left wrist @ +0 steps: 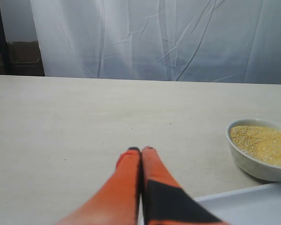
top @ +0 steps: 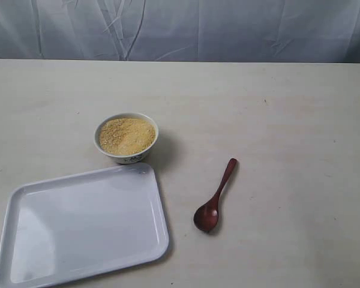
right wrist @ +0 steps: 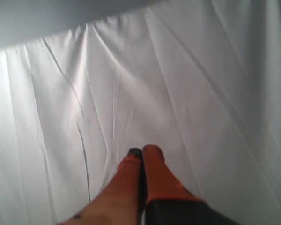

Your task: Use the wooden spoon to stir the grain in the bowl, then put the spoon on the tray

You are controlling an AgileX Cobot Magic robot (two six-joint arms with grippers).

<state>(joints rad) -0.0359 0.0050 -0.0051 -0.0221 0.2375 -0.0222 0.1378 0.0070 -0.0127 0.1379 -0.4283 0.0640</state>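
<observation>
1. The wooden spoon [top: 219, 191] lay flat on the pale surface [top: 276, 120], to the right of the tray [top: 84, 228] and apart from it. Its scoop was nearer the camera and its handle slanted away to the right.
2. The bowl [top: 131, 158] stood just behind the tray's far right corner. Whether it touched the rim could not be told.
3. The grain [top: 127, 135] filled the bowl in a low golden mound.
4. The left gripper [left wrist: 141, 150] was closed, orange fingers pressed together around nothing. It was above the surface, with the bowl and a tray corner in its camera's sight.
5. The right gripper [right wrist: 141, 151] was likewise closed and empty, pointing at a creased white curtain [right wrist: 187, 84].
</observation>
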